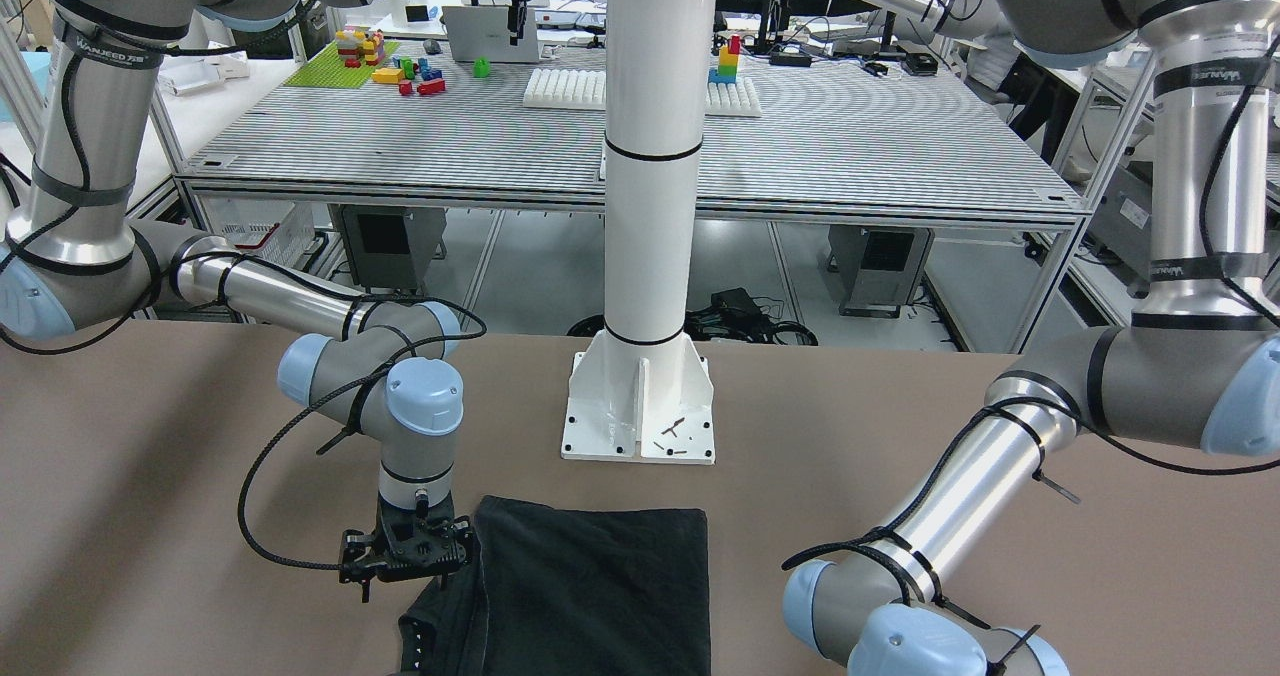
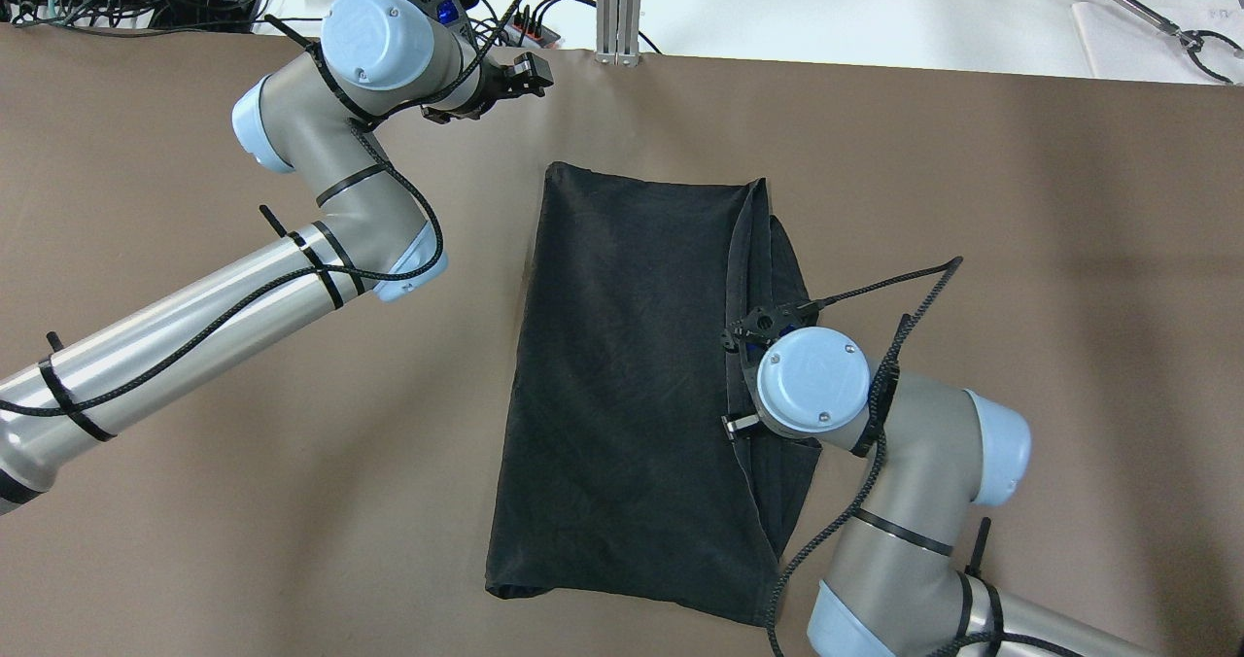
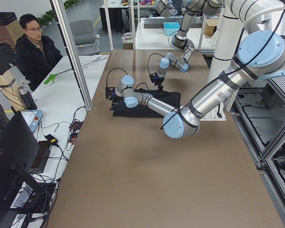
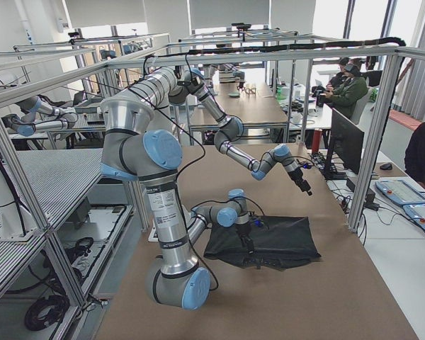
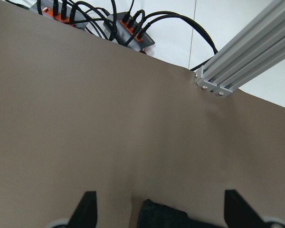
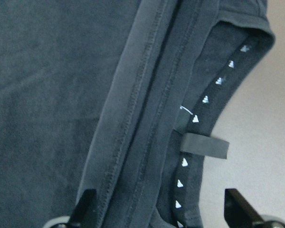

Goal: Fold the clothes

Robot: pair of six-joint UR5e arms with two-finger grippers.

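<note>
The black cloth [image 2: 622,375] lies flat on the brown table, with its right side folded over into a narrow flap [image 2: 777,259]. My right gripper [image 1: 405,578] hangs open just above that flap, fingers pointing down. The right wrist view shows the stitched hem [image 6: 133,118] and a collar band with white triangles [image 6: 194,118] between its spread fingers [image 6: 85,204]. My left gripper [image 2: 530,72] is open and empty near the table's far edge, beyond the cloth's far left corner [image 5: 161,213]. The cloth also shows in the front view [image 1: 590,586].
The white pole's base plate [image 1: 640,426] stands on the table behind the cloth. An aluminium post [image 2: 619,6] and power strips with cables [image 5: 128,33] sit at the far edge near my left gripper. A person [image 3: 33,47] sits beyond that edge.
</note>
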